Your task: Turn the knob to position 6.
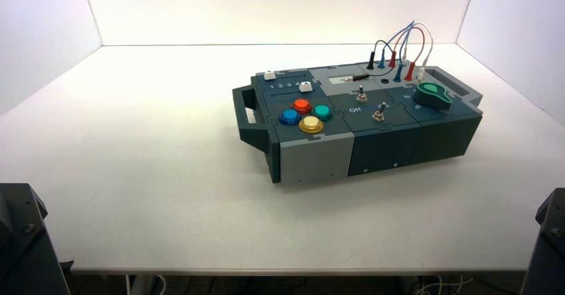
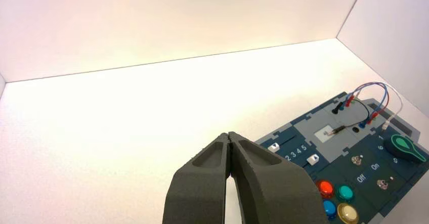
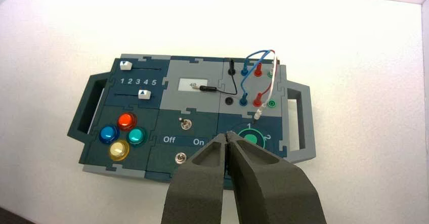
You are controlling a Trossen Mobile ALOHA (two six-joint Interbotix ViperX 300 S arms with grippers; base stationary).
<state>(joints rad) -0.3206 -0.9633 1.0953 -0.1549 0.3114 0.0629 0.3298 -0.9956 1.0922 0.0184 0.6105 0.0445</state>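
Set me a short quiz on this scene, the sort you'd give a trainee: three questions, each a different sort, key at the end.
1. True or false: the right gripper is shut and away from the green knob.

2. Multiple choice: which colour is not found among the four round push buttons on the box?
A. Red
B. Blue
C. Purple
D. Yellow

3. Fill in the blank: beside the toggle switches, the panel is printed with the words "Off" and "____".

Key: 1. True. 2. C. 3. On.
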